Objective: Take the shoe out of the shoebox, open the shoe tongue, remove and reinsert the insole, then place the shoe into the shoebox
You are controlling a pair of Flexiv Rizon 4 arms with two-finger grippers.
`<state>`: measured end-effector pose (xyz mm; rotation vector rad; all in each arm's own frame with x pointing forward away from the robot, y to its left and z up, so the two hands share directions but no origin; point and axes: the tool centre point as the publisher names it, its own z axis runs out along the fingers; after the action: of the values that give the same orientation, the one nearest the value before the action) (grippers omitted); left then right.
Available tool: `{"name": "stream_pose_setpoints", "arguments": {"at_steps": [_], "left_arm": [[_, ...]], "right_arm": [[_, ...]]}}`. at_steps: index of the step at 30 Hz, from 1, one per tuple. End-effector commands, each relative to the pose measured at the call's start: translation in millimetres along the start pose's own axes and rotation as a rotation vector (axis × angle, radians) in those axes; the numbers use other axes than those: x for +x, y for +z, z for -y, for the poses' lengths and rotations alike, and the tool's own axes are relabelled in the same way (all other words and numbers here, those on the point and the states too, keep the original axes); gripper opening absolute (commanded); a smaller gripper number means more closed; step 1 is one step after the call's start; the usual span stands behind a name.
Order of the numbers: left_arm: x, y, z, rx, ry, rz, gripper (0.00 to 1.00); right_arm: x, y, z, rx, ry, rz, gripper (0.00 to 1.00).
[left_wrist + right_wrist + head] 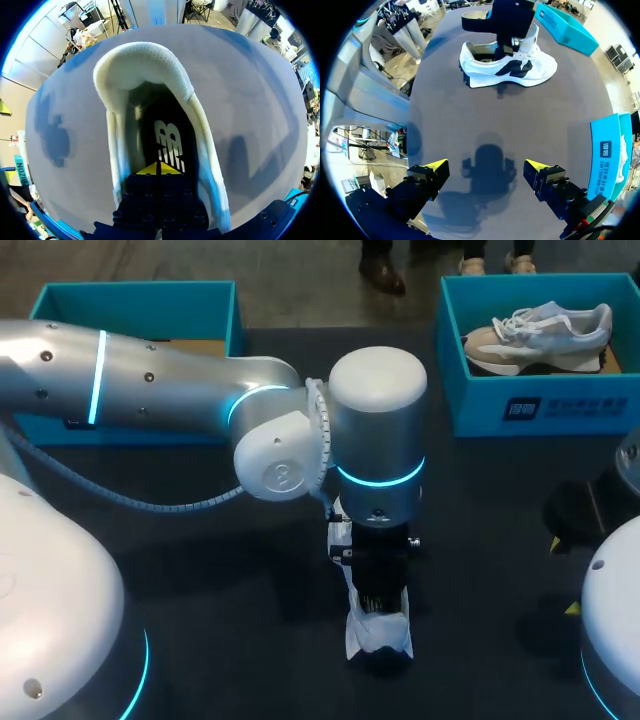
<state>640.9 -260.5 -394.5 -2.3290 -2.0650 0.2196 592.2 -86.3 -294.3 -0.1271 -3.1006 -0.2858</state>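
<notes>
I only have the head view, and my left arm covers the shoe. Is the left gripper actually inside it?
Observer: Yes. The left wrist view shows the left gripper down in the shoe's opening, its tips over the insole.
Operator: Are the tips open?
Observer: No, the two yellow tips are pressed together, and I see nothing between them.
Operator: And the right gripper?
Observer: The right gripper is open over bare table. The shoe stands on its sole ahead of it.

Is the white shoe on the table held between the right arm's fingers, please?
No, the right fingers stand open over the table, apart from the white shoe.
</notes>
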Motion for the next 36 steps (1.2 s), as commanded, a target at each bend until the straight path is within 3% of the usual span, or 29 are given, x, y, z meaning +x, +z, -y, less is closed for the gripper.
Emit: {"name": "stream_pose_setpoints", "arguments": {"at_steps": [1,8,15,23,27,36], "left_arm": [[4.9,-17,11,-0.012,0.017,0.009,0.00],[-1.3,-8,36,0.028,0.067,0.006,0.00],[-4.8,19,31,0.088,0.042,-0.078,0.00],[-0.6,31,23,0.070,0.009,-0.112,0.00],[0.1,24,19,0.052,-0.007,-0.079,0.00],[3.3,-18,21,-0.012,-0.010,-0.023,0.00]], "right_arm": [[2.3,1,0.3,0.002,0.000,0.005,1.00],[2.3,1,0.3,0.002,0.000,0.005,1.00],[2.3,1,0.3,0.002,0.000,0.005,1.00],[2.3,1,0.3,0.002,0.000,0.005,1.00],[2.3,1,0.3,0.002,0.000,0.005,1.00],[2.3,1,0.3,0.002,0.000,0.005,1.00]]}}
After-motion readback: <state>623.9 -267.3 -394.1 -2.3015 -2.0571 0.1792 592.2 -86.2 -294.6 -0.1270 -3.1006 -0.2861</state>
